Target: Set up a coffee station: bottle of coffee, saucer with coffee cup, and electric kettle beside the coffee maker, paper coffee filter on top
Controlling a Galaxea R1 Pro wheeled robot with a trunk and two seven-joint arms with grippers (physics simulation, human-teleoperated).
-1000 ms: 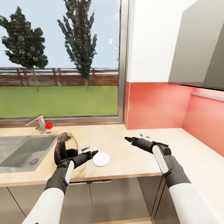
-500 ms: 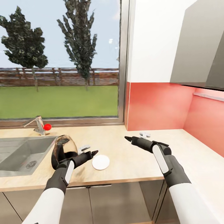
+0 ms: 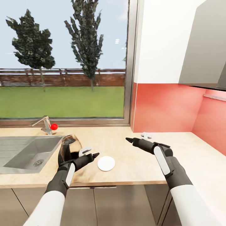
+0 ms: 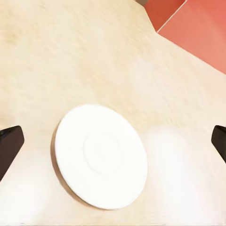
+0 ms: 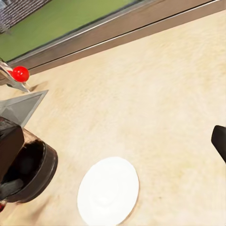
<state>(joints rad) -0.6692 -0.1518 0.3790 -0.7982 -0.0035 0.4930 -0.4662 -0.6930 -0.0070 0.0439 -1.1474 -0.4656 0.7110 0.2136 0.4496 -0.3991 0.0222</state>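
While the head view is taking in the kitchen countertop (image 3: 125, 147) under the window, both arms are hovering over it. The left gripper (image 3: 91, 155) is sitting released, fingers spread, holding nothing; the left wrist view is looking straight down between the finger tips at the saucer (image 4: 100, 155), which is lying flat and bare on the wood. In the head view the saucer (image 3: 106, 163) is lying just right of the left gripper, near the counter's front edge. The electric kettle (image 3: 69, 150) is standing between the sink (image 3: 22, 153) and the saucer, partly behind the left arm; the right wrist view is showing its black base (image 5: 28, 172) near the saucer (image 5: 108, 190). The right gripper (image 3: 129, 139) is hanging empty further right; whether it is open or clenched, cannot tell. A red-knobbed faucet (image 3: 49, 126) is standing behind the sink.
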